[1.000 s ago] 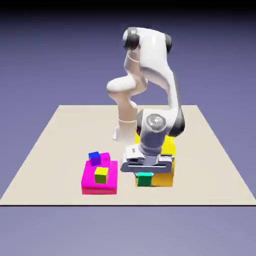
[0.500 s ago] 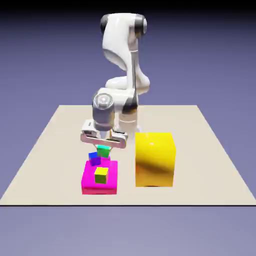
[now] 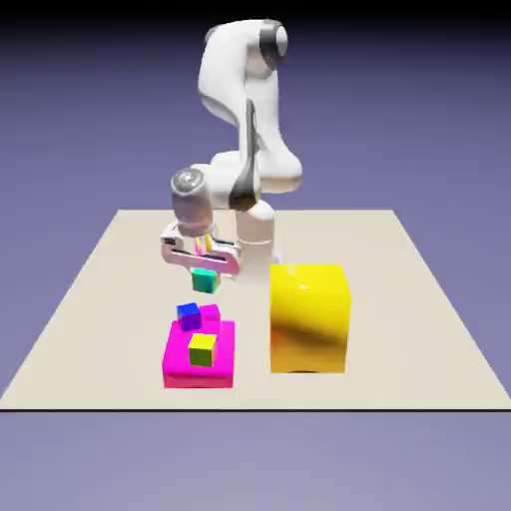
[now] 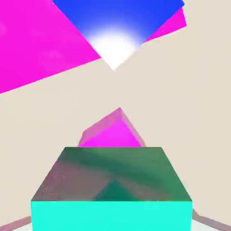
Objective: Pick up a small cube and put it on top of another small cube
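Note:
My gripper (image 3: 204,263) is shut on the small teal-green cube (image 3: 206,280) and holds it in the air, above the table. The teal cube hangs a little above and behind the small blue cube (image 3: 188,315), apart from it. In the hand view the teal cube (image 4: 113,189) fills the bottom between my fingers and hides most of them. The blue cube (image 4: 119,22), with a bright glare on it, shows at the top of that view. The small yellow-green cube (image 3: 203,348) lies on the flat magenta block (image 3: 180,359).
A big yellow cube (image 3: 309,317) stands to the exterior view's right of the magenta block. A small magenta cube (image 3: 211,313) sits right beside the blue cube. In the hand view a magenta piece (image 4: 113,134) lies on the beige table (image 4: 189,90).
My gripper carried the teal cube from in front of the big yellow cube to the exterior view's left. Since half a second ago it has risen and tilted above the blue cube.

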